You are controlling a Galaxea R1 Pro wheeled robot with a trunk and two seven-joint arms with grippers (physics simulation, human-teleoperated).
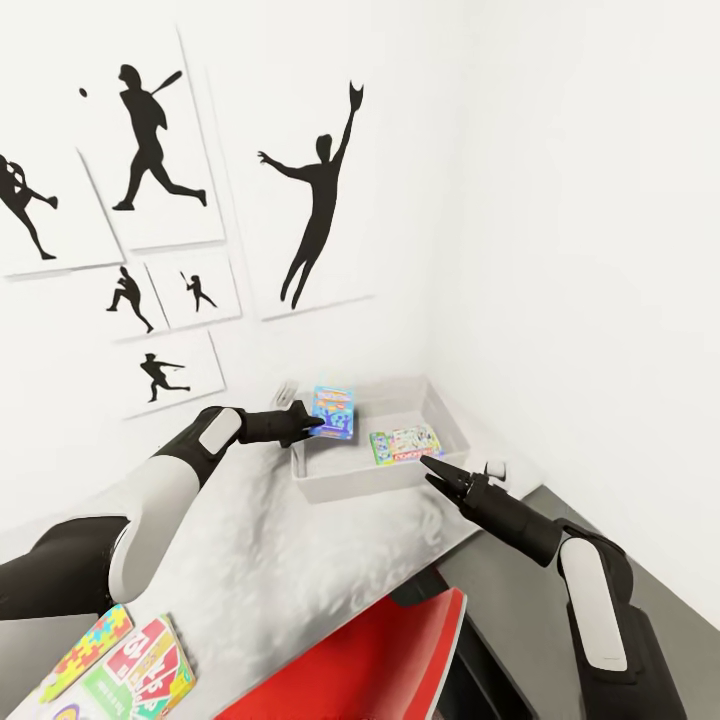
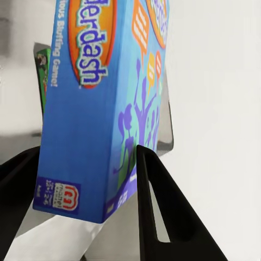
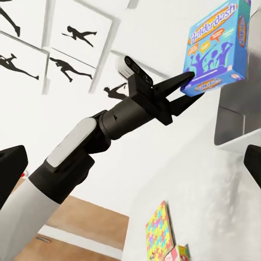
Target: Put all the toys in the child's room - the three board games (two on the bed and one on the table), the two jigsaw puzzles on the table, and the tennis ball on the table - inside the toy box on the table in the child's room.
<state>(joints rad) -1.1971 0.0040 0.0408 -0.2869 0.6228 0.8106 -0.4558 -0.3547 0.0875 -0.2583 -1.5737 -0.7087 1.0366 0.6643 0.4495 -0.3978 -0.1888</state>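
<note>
Nearest items: "SKIP BO" box (image 1: 145, 668) and jigsaw puzzle box (image 1: 87, 650), flat on the desk (image 1: 270, 560) at lower left of the head view, side by side and touching or nearly so. Edge of a further print at the bottom left corner, too cropped to identify.
Red object (image 1: 385, 650): lower centre of the head view, at the desk's near edge; identity not determinable.
Left tool (image 1: 312, 424): clenched on the blue board game (image 1: 334, 412); in the left wrist view the box (image 2: 92, 109) stands between the two dark fingers (image 2: 155, 212), pinched at its lower edge.
Blue board game, position: held upright over the far-left part of the toy box (image 1: 340, 480), centre of the head view; not yet inside. Same hold confirmed in the right wrist view (image 3: 217, 46).
Toy box contents: one green-edged printed box (image 1: 405, 443) lying flat on its floor.
Right tool (image 1: 432, 464): released, jaws wide open, empty, beside the toy box's near-right wall.
Step in hand: judged as placing the blue board game into the toy box.
Next move calls for: carrying the box further over the bin's free left part, lowering or tilting it flat clear of the box already inside, then releasing.
Remaining: at least the two boxes at lower left.
</note>
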